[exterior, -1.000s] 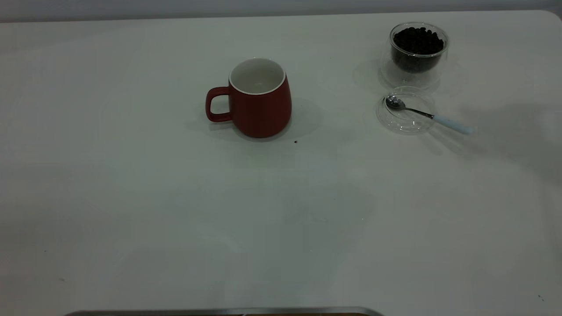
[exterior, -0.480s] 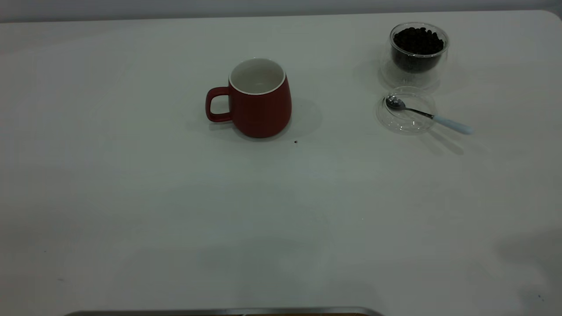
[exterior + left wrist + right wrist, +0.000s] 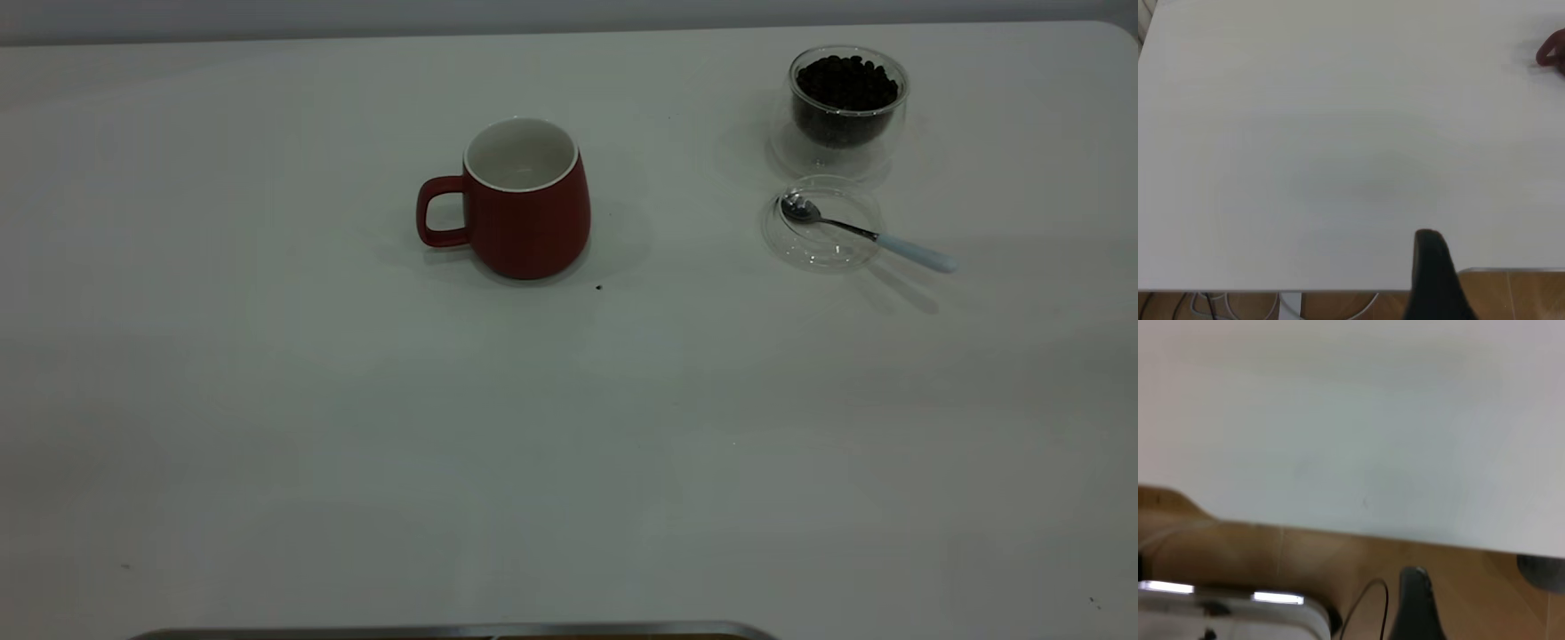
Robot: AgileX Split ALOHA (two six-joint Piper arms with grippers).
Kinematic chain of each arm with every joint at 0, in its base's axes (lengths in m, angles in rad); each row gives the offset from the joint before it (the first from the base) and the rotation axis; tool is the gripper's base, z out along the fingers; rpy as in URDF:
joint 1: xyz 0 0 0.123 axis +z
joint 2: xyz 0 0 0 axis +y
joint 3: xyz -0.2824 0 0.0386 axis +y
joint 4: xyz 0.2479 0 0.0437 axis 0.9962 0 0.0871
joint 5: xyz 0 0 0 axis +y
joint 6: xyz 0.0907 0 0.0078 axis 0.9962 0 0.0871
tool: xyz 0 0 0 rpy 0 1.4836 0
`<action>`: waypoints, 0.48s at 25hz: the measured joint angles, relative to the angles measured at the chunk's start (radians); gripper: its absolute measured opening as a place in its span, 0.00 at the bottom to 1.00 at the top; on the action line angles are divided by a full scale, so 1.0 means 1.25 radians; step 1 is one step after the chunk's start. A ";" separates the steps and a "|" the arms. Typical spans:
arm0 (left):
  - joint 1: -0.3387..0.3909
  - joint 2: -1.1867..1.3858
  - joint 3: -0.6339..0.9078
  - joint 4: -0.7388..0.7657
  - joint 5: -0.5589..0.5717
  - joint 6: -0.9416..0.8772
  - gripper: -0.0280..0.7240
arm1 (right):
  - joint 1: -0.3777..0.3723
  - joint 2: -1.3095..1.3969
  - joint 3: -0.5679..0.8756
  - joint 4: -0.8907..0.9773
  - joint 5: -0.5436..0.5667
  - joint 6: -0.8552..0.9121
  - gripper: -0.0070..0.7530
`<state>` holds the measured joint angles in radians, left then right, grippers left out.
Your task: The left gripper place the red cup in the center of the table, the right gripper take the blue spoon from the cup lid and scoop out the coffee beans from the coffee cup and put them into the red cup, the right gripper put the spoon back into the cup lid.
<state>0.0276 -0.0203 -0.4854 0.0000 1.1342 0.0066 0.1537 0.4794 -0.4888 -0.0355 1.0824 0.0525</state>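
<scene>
The spoon (image 3: 867,233) lay back on the lid (image 3: 822,234) right of the red cup (image 3: 524,200), so the task looked finished; I could not tell either gripper's opening.

Elevated exterior, edge-hovering wrist views

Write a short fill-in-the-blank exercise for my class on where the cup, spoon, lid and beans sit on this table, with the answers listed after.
1. The red cup stands upright with its handle pointing toward the ____ side of the exterior view.
2. The spoon rests with its bowl inside the clear ____, its pale blue handle sticking out over the rim.
3. The glass coffee cup is filled with dark coffee ____.
4. On the table, the cup lid lies just ____ the coffee cup, on the camera's side.

Answers: left; cup lid; beans; in front of
</scene>
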 joint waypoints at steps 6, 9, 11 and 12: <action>0.000 0.000 0.000 0.000 0.000 0.001 0.75 | -0.014 -0.173 0.015 -0.003 0.021 0.000 0.79; 0.000 0.000 0.000 0.000 0.000 0.001 0.75 | -0.014 -0.255 0.015 -0.003 0.025 0.000 0.79; 0.000 0.000 0.000 0.000 0.000 0.001 0.75 | -0.014 -0.298 0.015 -0.003 0.028 0.000 0.79; 0.000 0.000 0.000 0.000 0.000 0.001 0.75 | -0.014 -0.316 0.015 -0.003 0.029 0.000 0.79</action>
<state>0.0276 -0.0203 -0.4854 0.0000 1.1342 0.0076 0.1363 0.0849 -0.4702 -0.0389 1.1192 0.0525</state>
